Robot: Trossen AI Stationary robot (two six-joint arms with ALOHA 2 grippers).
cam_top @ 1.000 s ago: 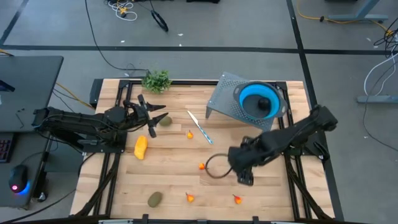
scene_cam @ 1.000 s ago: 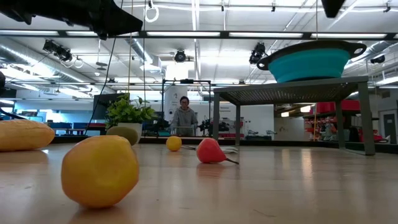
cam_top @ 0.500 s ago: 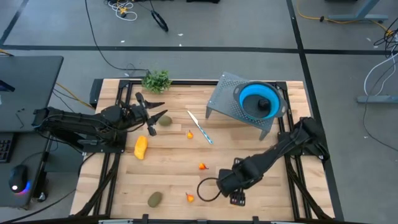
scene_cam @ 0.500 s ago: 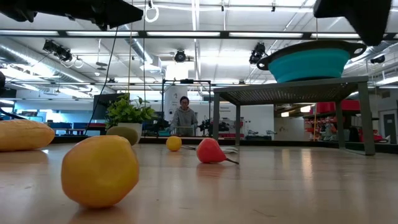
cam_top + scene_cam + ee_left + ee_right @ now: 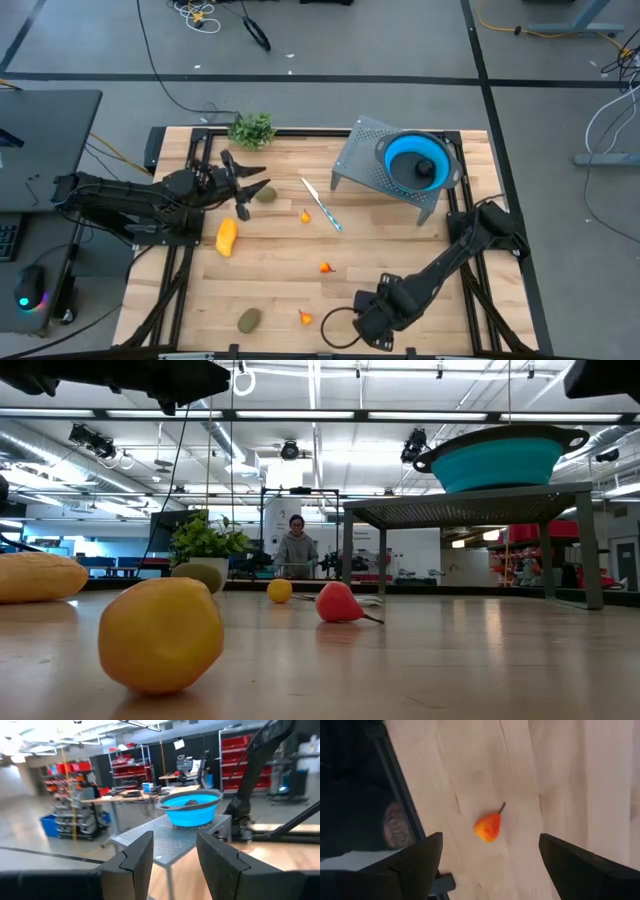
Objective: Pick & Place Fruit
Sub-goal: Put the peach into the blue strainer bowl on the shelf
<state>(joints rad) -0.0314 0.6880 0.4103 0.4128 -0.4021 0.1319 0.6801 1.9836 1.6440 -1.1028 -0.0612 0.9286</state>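
Right gripper (image 5: 372, 322) swung down from mid-tabletop to the lower centre of the high view, jaws spread wide and empty, now hanging over a small orange-red fruit (image 5: 487, 826) near the tabletop's (image 5: 280, 285) front edge; likely next pick. Left gripper (image 5: 243, 187) risen slightly at upper left, half-open, empty.

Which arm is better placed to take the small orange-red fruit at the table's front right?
Right. The right gripper hangs open over the orange-red fruit, framed between its fingers. The left gripper is far off, beside an olive-brown oval.
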